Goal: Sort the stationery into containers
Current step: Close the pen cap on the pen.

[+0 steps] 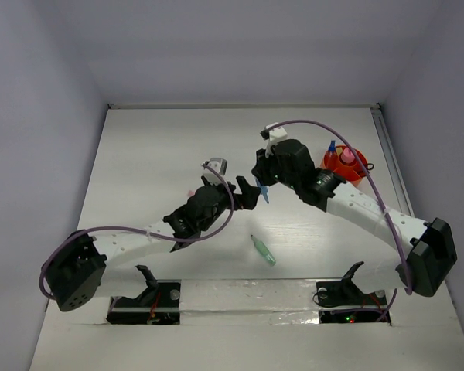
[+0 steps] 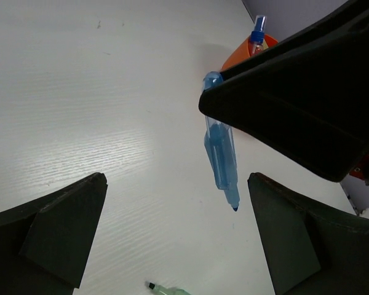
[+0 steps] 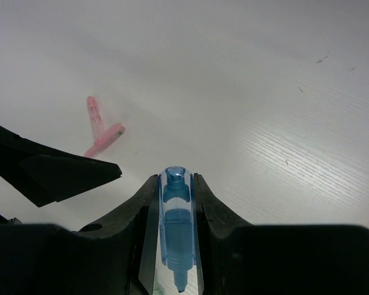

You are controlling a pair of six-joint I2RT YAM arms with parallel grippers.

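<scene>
Right gripper (image 3: 176, 184) pinches the blue marker (image 3: 175, 227) tip down, clear of the tabletop (image 1: 155, 154), seemingly for carriage to the orange bowl (image 1: 359, 171); left gripper (image 1: 244, 194) gapes empty.

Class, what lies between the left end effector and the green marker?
Only bare table between left end effector and green marker, seen in the top view.
</scene>
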